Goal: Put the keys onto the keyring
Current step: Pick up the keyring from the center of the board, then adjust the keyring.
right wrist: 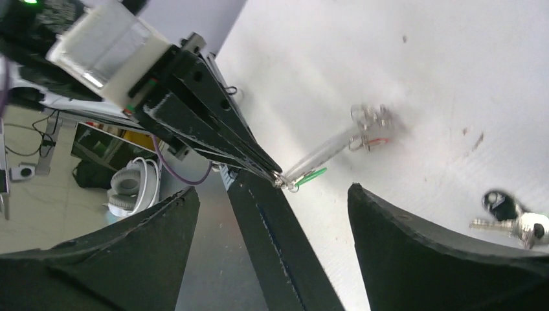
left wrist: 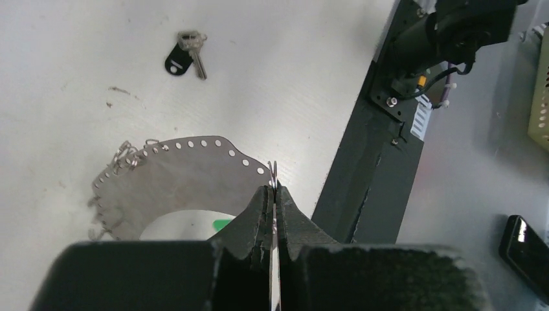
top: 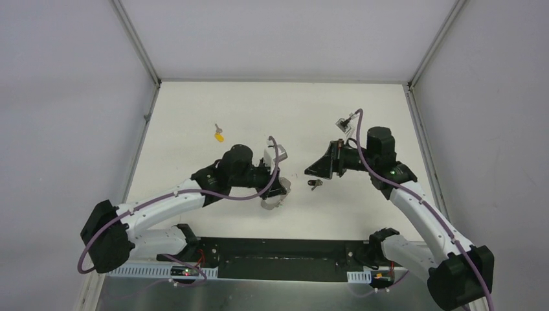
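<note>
My left gripper [top: 282,188] is shut on the edge of the keyring [left wrist: 188,175], a grey perforated band loop with small metal bits [left wrist: 126,155], and holds it tilted over the table. A green tag [right wrist: 311,175] hangs at the left fingertips [right wrist: 272,173]; it also shows through the loop [left wrist: 223,225]. The black-tag key [top: 315,184] lies flat between the grippers and shows in both wrist views [left wrist: 184,57] [right wrist: 511,217]. The yellow-tag key [top: 219,135] lies far left. My right gripper [top: 309,170] is open and empty, pointing at the left gripper from the right [right wrist: 273,189].
The black base rail [top: 278,259] runs along the near edge. A phone [left wrist: 527,249] and headphones [right wrist: 133,188] lie off the table. White enclosure walls stand on three sides.
</note>
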Action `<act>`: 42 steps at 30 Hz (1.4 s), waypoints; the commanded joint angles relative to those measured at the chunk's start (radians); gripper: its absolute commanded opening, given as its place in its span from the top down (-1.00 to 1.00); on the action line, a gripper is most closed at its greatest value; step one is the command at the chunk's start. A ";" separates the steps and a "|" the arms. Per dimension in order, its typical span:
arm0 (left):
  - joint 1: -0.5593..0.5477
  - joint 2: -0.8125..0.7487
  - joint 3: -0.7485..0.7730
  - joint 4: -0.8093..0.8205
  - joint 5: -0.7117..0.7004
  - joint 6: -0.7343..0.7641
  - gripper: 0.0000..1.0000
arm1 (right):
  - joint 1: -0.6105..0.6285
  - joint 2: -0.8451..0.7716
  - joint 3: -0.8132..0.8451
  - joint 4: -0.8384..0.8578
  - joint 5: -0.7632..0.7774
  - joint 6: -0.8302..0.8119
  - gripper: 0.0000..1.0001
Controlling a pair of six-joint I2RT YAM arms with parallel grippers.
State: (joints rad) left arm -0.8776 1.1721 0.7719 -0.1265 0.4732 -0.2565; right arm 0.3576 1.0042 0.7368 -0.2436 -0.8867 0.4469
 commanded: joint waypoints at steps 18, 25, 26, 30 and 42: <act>-0.007 -0.374 -0.292 0.651 0.154 0.456 1.00 | 0.235 -0.194 -0.103 0.503 -0.082 -0.261 -0.82; -0.007 -0.355 -0.298 0.741 0.180 0.426 1.00 | 0.308 -0.157 -0.111 0.577 -0.047 -0.283 -0.09; -0.008 -0.354 -0.297 0.746 0.185 0.423 1.00 | 0.316 -0.151 -0.110 0.575 -0.043 -0.296 -0.07; -0.008 -0.354 -0.294 0.762 0.191 0.408 1.00 | 0.341 -0.121 -0.102 0.561 -0.036 -0.332 0.13; -0.007 -0.354 -0.290 0.775 0.209 0.372 1.00 | 0.378 -0.111 -0.097 0.558 0.013 -0.366 1.00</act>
State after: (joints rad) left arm -0.8776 0.8207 0.4702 0.5552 0.6586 0.1268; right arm 0.7177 0.8959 0.6235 0.2680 -0.8845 0.1047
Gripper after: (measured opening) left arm 0.009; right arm 0.035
